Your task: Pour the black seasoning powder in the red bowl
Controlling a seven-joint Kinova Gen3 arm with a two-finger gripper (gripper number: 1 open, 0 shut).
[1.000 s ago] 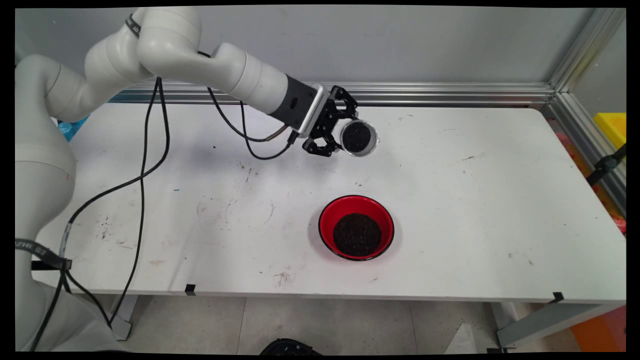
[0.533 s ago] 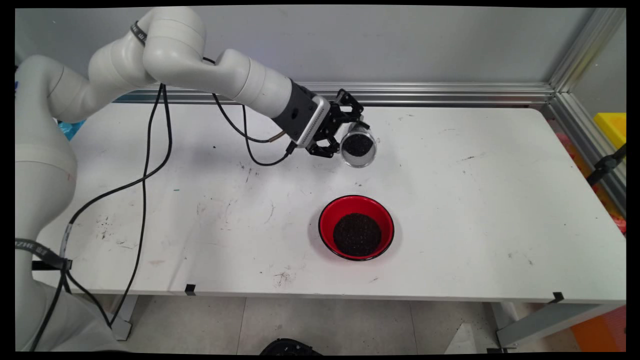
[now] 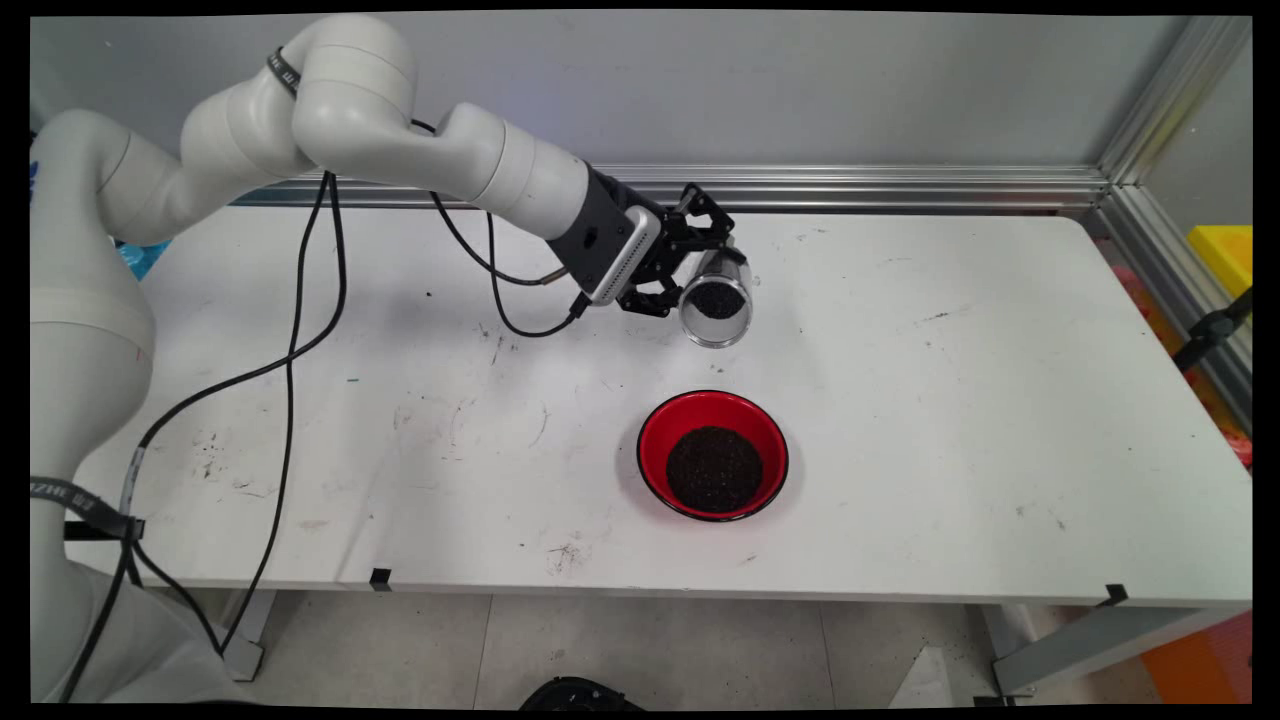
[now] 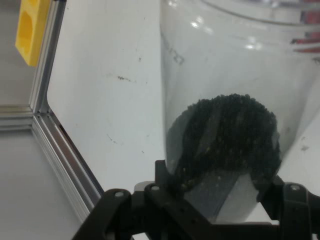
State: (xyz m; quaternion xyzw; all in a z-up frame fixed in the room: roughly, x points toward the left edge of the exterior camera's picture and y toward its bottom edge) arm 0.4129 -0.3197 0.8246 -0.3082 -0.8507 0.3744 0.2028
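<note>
Now reaching in from the upper left, elbow bent high near the wall, forearm sloping down toward the table's far middle. Ending in the black gripper (image 3: 690, 270), clamped round a clear cup (image 3: 716, 300) and holding it off the white table (image 3: 950, 400). Tipping the cup well over on its side, mouth facing the near edge and slightly up. Carrying dark granules (image 3: 714, 299) heaped at the cup's closed end, next to the fingers.

Seen from the hand camera: gripping the cup (image 4: 235, 75) near its base, one finger (image 4: 167, 175) pressing the wall at roughly 7 o'clock, the other at about 5 o'clock, granules (image 4: 227, 135) piled in a mound just past the linkage, the cup's clear wall stretching away toward 12 o'clock.

Hanging at about 12 o'clock from a red bowl (image 3: 713, 455), well apart from it and raised above the tabletop. Sitting on the table, that bowl, holding its own dark mound of granules (image 3: 714, 469) at its middle.

Trailing black cables (image 3: 290, 330) down from the arm's upper links toward 7 o'clock. Running along the table's far edge, an aluminium rail (image 3: 900, 185); showing at 3 o'clock past the table's corner, a yellow block (image 3: 1222, 250).
</note>
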